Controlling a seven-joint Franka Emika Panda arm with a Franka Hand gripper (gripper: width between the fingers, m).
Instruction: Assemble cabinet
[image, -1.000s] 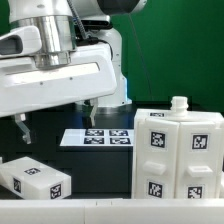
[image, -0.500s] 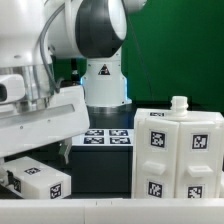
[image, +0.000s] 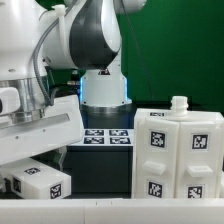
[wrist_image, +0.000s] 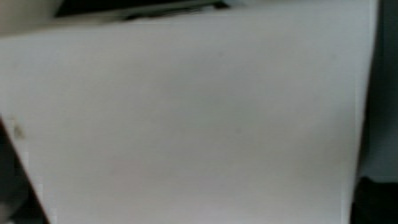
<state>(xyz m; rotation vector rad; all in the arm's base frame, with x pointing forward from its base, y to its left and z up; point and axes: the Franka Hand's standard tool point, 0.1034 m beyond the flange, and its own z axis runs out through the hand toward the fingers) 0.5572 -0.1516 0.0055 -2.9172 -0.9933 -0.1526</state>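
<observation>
Tool: released, jaws spread wide; fingers showing on either side of the loose cabinet piece in the exterior view and out of frame in the wrist view.
Wrist view: a plain, blurred white surface (wrist_image: 196, 120) fills almost the whole picture, with thin dark margins; which part it belongs to cannot be told.
Near edge: a white strip (image: 110, 216) runs along the front of the exterior view.
Loose cabinet piece (image: 35, 182): a low white block lying on the dark bench (image: 100, 170) at the exterior view's left. It carries three black-and-white square tags and is partly overhung by the arm.
Cabinet body (image: 176, 160): a tall white box standing upright at the exterior view's right, well apart from the loose piece. Grooves divide its faces, and five square tags show.
Knob (image: 179, 103): small and white, on top of the cabinet body.
Markings: pattern tags only, too small to read as text.
Arm (image: 50, 125): a broad white link slanting across the exterior view's left.
Marker board (image: 108, 136): flat on the bench behind the cabinet parts, its left end covered by the arm.
Arm base (image: 103, 88): behind the marker board.
Backdrop: green backdrop (image: 185, 40).
</observation>
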